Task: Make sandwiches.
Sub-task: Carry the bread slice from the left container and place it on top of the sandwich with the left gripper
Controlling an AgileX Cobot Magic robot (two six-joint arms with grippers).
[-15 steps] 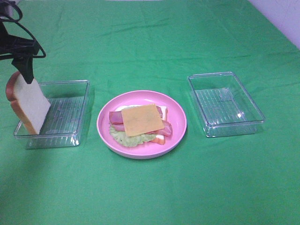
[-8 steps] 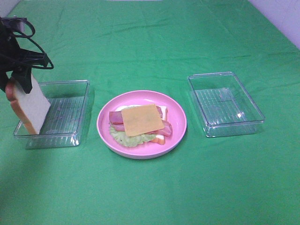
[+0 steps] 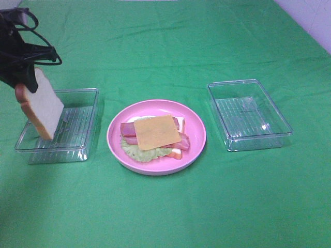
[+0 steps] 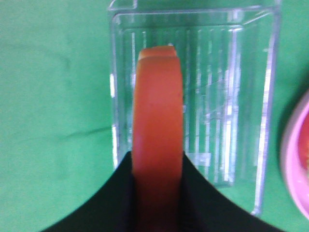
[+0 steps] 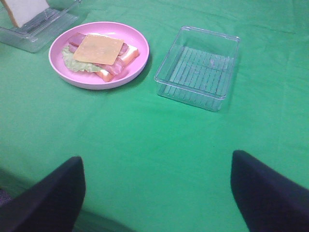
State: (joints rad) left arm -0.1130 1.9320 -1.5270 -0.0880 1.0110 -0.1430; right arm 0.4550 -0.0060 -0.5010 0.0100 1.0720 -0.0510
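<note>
One white toy bread slice with orange-brown crust (image 3: 44,106) pinched by crust in my left fingers (image 3: 25,81), tilted above clear plastic tray (image 3: 77,147). Right fingers (image 5: 157,193) wide, empty. Risk: thin grip slips, slice swings, misses orange cheese square (image 3: 156,132) on round pink plate (image 3: 199,129).

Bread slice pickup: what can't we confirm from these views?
- Left wrist view: the bread slice shows only its crust edge; its faces are hidden and its lower end is out of sight.
- High view: the left gripper is cut off by the frame edge.
- High view: the bottom bread under the cheese is mostly covered.
</note>
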